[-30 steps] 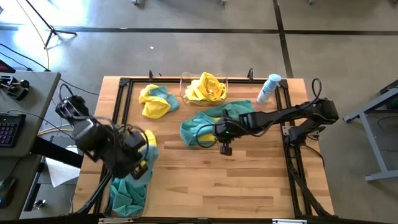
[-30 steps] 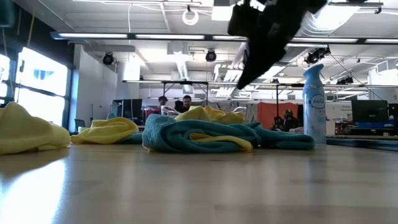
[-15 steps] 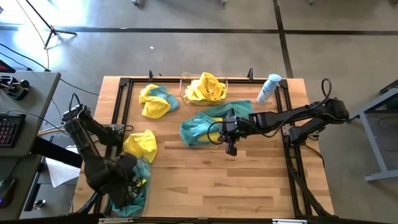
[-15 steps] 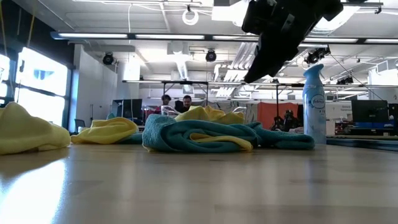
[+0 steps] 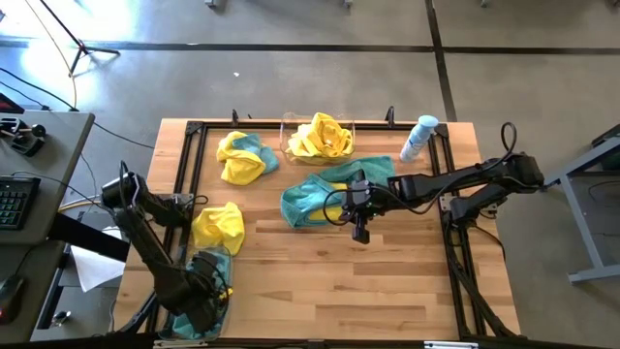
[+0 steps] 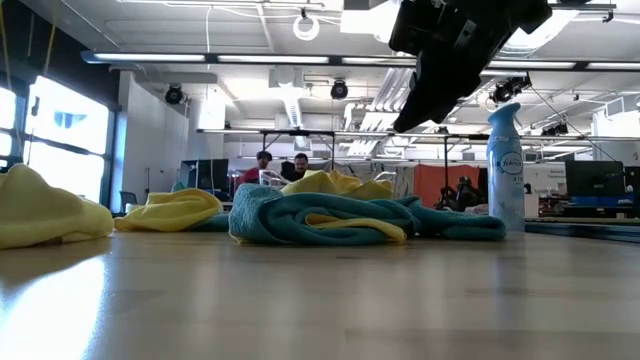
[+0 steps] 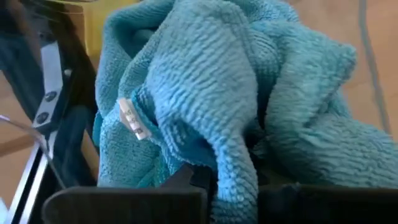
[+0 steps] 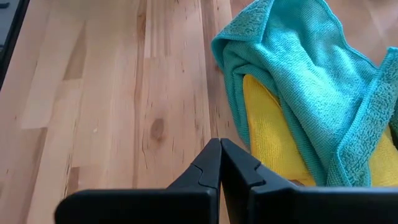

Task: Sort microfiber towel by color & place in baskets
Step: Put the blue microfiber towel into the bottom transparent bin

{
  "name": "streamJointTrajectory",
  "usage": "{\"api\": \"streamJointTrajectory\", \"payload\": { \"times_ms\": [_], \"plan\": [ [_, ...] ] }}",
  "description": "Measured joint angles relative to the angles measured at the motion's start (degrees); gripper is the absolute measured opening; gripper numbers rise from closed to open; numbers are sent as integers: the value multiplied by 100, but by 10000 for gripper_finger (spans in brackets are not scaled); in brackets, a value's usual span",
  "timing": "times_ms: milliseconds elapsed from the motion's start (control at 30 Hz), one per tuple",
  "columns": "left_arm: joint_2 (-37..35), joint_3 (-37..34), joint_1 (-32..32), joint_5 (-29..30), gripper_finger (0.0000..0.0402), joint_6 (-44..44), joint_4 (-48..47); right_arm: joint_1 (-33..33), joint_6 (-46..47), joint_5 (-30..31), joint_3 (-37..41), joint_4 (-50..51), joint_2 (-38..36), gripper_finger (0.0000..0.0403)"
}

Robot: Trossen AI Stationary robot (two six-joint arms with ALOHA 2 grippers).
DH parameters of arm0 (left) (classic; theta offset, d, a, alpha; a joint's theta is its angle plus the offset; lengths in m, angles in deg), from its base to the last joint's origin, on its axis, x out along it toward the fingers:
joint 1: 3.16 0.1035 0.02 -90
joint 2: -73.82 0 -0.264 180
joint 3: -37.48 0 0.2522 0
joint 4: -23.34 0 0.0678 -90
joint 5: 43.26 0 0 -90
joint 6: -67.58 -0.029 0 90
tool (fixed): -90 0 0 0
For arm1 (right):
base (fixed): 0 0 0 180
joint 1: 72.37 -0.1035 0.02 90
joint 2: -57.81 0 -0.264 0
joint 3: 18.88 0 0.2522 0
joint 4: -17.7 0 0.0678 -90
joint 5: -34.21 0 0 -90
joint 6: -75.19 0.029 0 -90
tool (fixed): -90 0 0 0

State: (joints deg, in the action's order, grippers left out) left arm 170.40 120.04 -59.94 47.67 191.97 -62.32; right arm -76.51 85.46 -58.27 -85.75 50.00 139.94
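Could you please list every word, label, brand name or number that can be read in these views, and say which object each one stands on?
"Febreze": brand mark on the white-and-blue spray bottle standing at the table's far edge, low view; small, so the reading is tentative.
White sewn-in care tag on the teal-blue microfiber towel, left wrist view: faint marks, too blurred to read.
Dark computer keyboard beside the table, high view: keys too small to read.
Nothing else legible.

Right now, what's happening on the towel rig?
Colour sorting is mid-way. The left pincer is down in the clear basket at the table's near-left corner, pressed into the teal towels there. The right pincer hovers shut and empty over bare wood beside the central teal-and-yellow towel pile. The far basket holds yellow towels. Two more cloth bunches lie loose on the left, and a spray bottle stands far right.
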Motion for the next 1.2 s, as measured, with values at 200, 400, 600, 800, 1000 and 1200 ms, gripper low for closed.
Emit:
{"api": "streamJointTrajectory", "payload": {
  "times_ms": [200,400,600,800,1000,1200],
  "plan": [
    [227,-16,-163,-58,25,-148,-70,2,324,4,-4,-1,0,0],
    [251,-16,-225,234,69,-330,-125,2,1099,280,-7,-1,2,0],
    [4,-19,-220,183,131,-862,-169,2,1955,343,-7,-63,4,0],
    [-599,134,-251,186,159,-1636,-482,-73,2634,360,-9,-332,4,0],
    [-1251,272,-295,126,161,-2022,-1152,-299,2898,687,-9,-471,4,0],
    [-1960,283,-297,134,161,-1874,-1288,-539,3211,1042,-9,-468,4,0]
  ]
}}
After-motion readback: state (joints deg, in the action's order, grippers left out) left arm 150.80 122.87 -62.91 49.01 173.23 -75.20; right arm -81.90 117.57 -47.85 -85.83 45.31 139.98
